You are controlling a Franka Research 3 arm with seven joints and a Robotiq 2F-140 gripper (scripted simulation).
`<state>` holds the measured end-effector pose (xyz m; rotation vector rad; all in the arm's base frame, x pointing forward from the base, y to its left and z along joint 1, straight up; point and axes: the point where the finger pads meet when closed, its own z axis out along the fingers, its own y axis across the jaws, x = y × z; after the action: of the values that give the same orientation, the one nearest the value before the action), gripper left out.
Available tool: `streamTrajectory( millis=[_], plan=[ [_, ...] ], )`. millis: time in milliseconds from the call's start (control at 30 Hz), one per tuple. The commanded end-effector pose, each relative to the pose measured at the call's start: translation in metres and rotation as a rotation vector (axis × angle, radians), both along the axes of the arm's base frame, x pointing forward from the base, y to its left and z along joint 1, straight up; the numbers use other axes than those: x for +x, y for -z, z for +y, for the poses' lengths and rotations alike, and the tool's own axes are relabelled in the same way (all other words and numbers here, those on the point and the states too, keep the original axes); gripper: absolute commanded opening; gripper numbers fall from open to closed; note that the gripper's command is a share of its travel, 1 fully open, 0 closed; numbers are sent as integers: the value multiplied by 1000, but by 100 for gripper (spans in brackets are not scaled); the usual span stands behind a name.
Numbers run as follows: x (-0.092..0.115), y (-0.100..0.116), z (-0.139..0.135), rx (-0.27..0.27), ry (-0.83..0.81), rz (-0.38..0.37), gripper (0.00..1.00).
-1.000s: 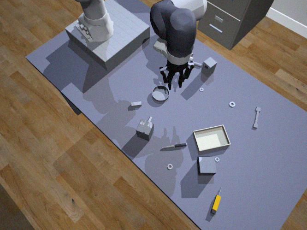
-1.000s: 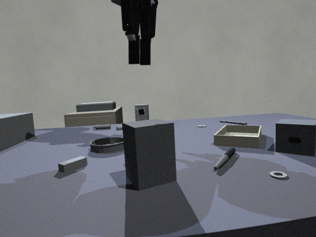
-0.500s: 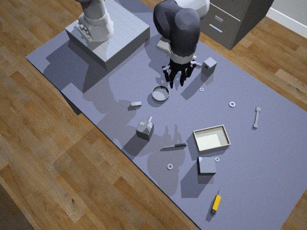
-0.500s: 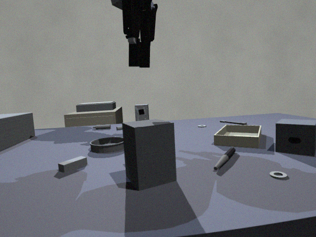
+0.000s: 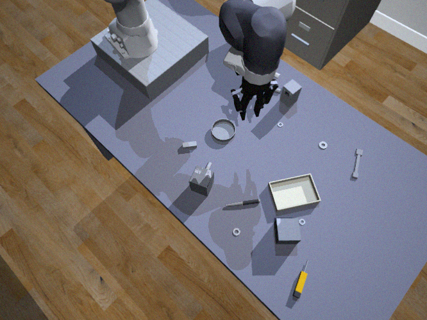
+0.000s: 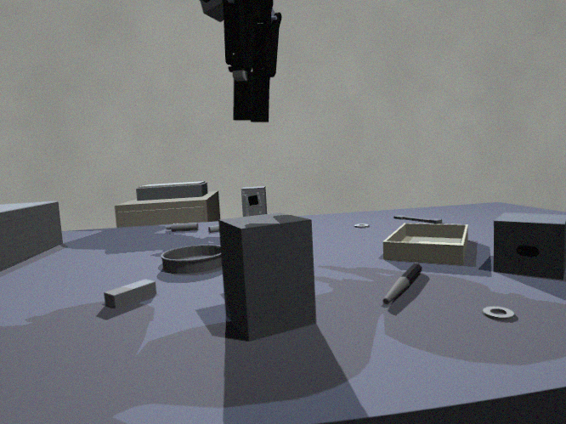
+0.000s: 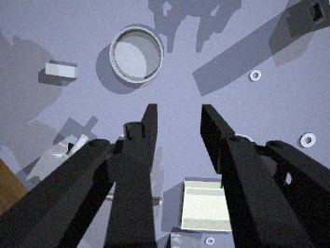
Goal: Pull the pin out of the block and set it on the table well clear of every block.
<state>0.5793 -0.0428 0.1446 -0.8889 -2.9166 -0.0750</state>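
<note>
The pin's block (image 5: 201, 181) is a grey block standing near the mat's left edge. The pale pin (image 5: 208, 166) sticks out of one side, level with the mat. In the wrist view the block (image 7: 53, 160) and pin (image 7: 77, 144) show at the lower left, partly behind a finger. In the exterior view the block (image 6: 267, 274) stands in front and the pin is hidden. My gripper (image 5: 249, 114) (image 6: 251, 117) hangs high above the mat, near a round dish and well away from the pin's block. Its fingers stand partly apart with nothing between them.
A round dish (image 5: 223, 130) and a small bar (image 5: 189, 143) lie between gripper and block. A second block with a square hole (image 5: 291, 92) stands right of the gripper, a third (image 5: 288, 229) near an open tray (image 5: 293, 191). A pen (image 5: 243, 202), washers and a yellow screwdriver (image 5: 300, 282) lie around.
</note>
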Motion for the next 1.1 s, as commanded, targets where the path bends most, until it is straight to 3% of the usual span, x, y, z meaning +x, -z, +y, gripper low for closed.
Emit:
streamTrajectory(
  millis=[0, 1067],
  plan=[
    [2, -1, 3, -4, -23, -4, 33],
    [21, -21, 40, -15, -127, -65, 33]
  ],
)
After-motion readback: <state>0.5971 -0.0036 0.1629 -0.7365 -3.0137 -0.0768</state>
